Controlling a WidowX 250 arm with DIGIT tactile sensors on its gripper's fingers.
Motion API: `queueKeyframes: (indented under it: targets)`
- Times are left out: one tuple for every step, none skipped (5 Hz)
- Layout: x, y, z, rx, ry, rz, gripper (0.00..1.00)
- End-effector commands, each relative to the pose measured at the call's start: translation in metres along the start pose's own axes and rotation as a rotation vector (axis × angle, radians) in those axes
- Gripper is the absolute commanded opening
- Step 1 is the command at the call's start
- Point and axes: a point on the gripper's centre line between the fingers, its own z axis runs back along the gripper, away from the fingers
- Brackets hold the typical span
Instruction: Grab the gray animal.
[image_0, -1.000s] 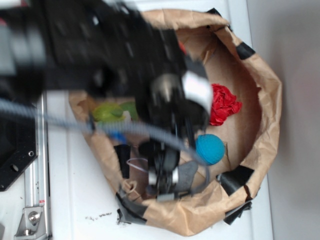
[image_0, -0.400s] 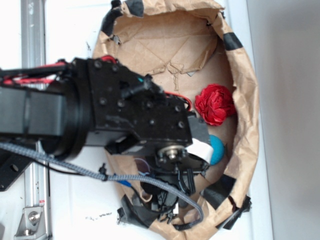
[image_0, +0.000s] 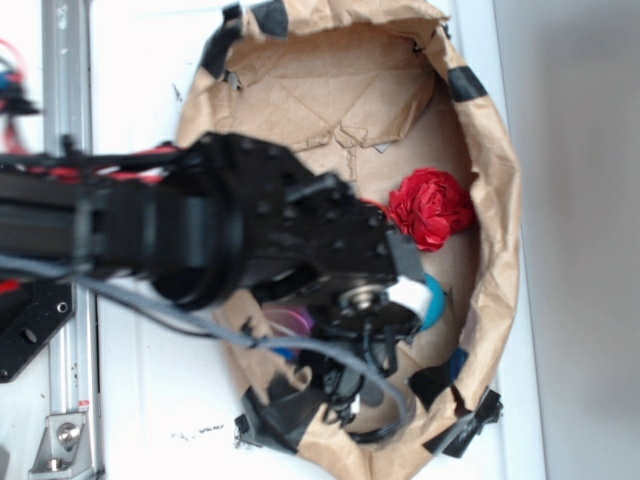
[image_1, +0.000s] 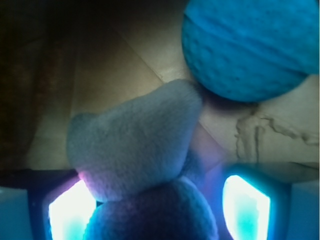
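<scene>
Wrist view was basically all gray animal, sitting right between the two glowing fingers of the gripper, blue ball just beside it on the cardboard. Couldn't tell if the jaws actually pinched it.

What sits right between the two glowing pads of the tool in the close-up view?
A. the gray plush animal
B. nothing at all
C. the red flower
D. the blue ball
A: the gray plush animal fills the gap between the tool's pads, with the blue ball beyond it.
</scene>
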Motion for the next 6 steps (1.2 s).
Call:
queueKeyframes:
  targets:
    - [0.001,0.038,0.051,0.16,-0.085,0.205,0.0]
    - [-0.004,0.049,0.108,0.259,-0.118,0.312,0.0]
    - [-0.016,0.058,0.156,0.328,-0.143,0.375,0.0]
    - [-0.025,0.056,0.179,0.335,-0.191,0.382,0.0]
    - [-0.028,0.055,0.182,0.319,-0.213,0.38,0.0]
    - [-0.03,0.057,0.177,0.339,-0.222,0.369,0.0]
